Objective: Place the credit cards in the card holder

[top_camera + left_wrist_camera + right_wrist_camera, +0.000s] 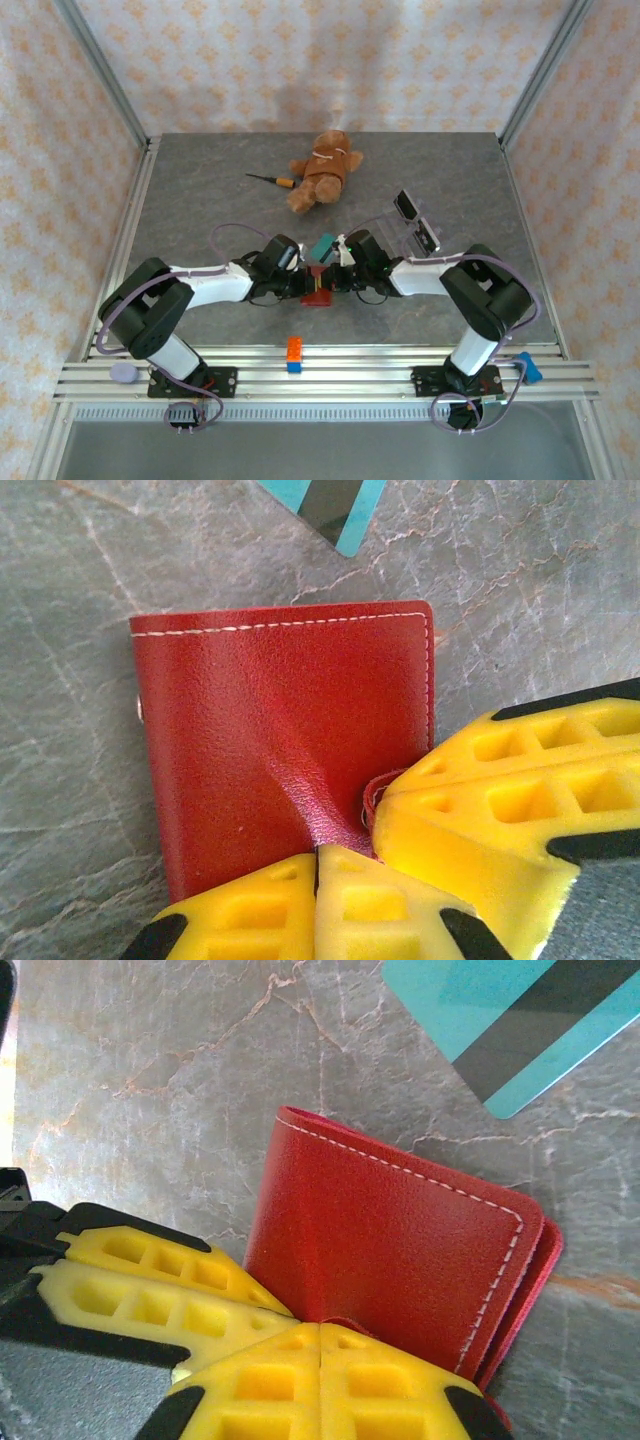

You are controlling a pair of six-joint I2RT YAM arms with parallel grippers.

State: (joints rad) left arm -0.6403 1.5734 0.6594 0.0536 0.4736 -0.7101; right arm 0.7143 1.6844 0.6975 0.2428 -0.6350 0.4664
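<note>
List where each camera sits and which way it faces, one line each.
Top: above and behind, looking down at the table; left arm, right arm show.
Left wrist: on the left gripper, yellow fingers showing, facing down at the red wallet.
Right wrist: on the right gripper, likewise.
Shared by wrist views: red wallet, teal card.

Bright, evenly lit, softly from above. Faint grey shadow on the back wall (320, 100) toward twelve o'clock. Crisp close up, with soft sheen along the card holder (280, 730) crease.
</note>
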